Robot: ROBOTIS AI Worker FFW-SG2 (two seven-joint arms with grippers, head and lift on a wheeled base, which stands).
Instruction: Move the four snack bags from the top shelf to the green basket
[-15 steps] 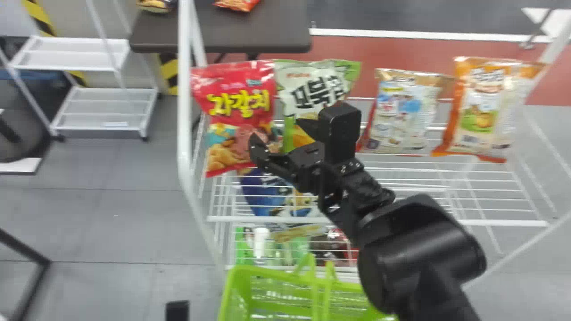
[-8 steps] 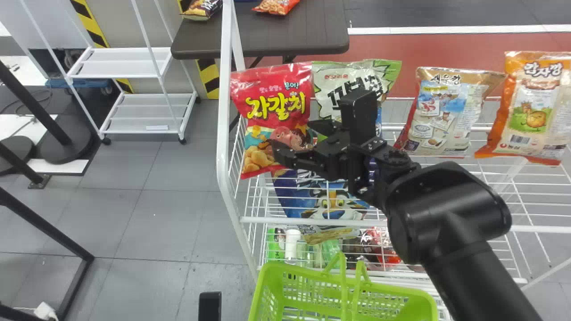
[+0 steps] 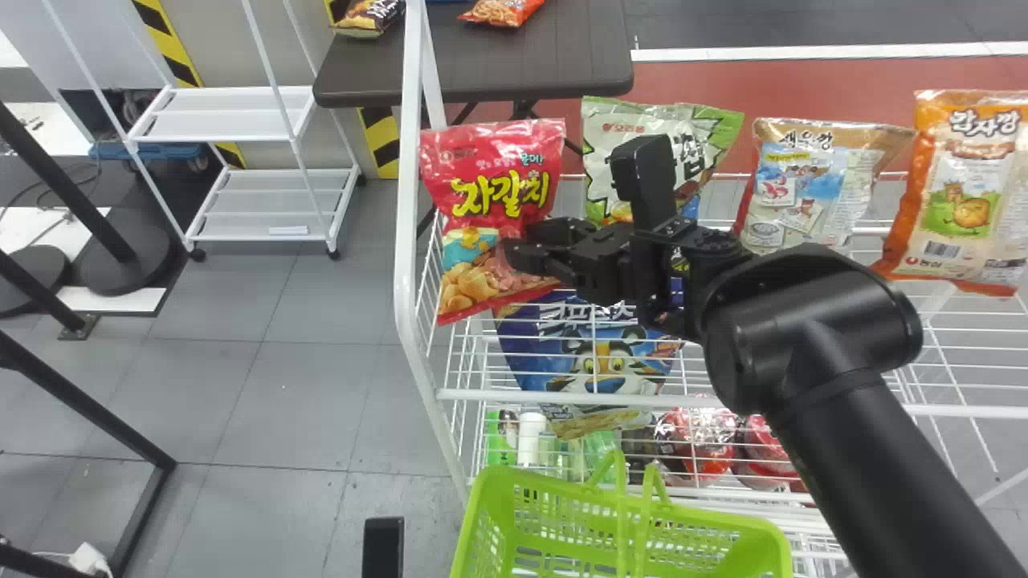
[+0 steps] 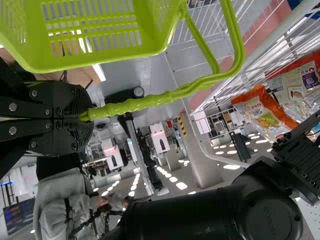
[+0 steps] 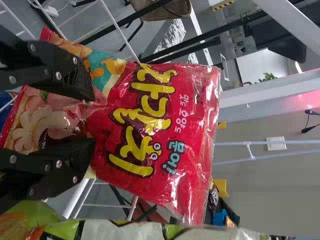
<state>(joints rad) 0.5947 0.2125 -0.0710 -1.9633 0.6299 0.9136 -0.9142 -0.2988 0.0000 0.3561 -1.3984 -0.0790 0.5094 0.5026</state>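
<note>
The red snack bag (image 3: 494, 177), at the left of the top shelf (image 3: 482, 394), is being addressed—the right gripper (image 5: 93, 119) is spread over its lower face. Closure, then transfer to the near green basket (image 3: 488, 502), is required; its handle (image 4: 140, 103) is clamped by the left gripper (image 4: 90, 119).

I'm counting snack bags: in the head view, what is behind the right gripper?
The red bag, the white-green bag and the blue bag show around the right gripper; the patches it covers, and anything else hidden, cannot be seen there.
</note>
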